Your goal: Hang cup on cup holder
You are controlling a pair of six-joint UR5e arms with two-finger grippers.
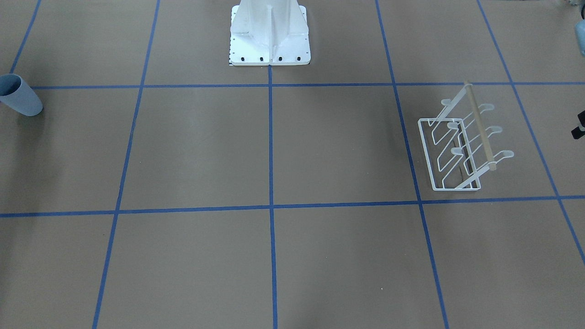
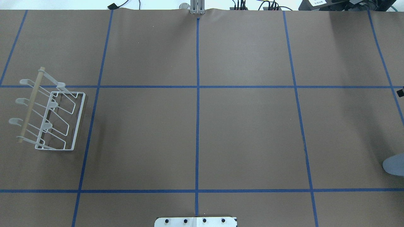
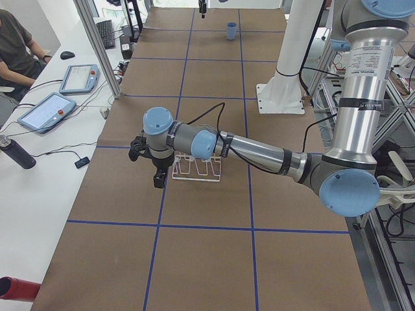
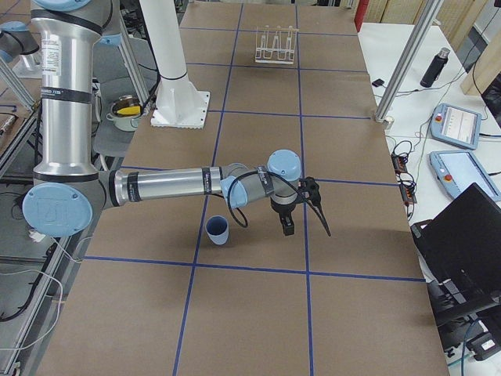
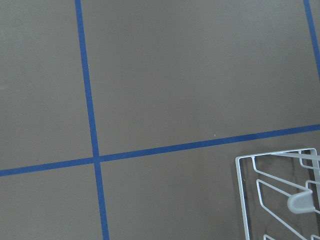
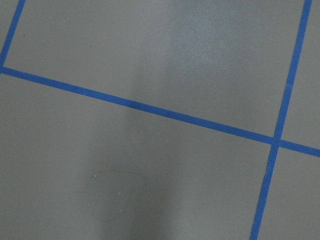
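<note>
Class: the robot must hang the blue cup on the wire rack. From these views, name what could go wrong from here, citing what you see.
1. The cup stands at the robot's right end, the cup holder at its left end: the long carry may let it slip.
2. The cup stands mouth up; it must be turned over a prong, risking a miss.
3. The left pincer hangs close to the cup holder and may knock it.

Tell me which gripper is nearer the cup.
Right. The right gripper hangs just beside the cup, apart from it; the left gripper is by the cup holder, far from the cup.
</note>
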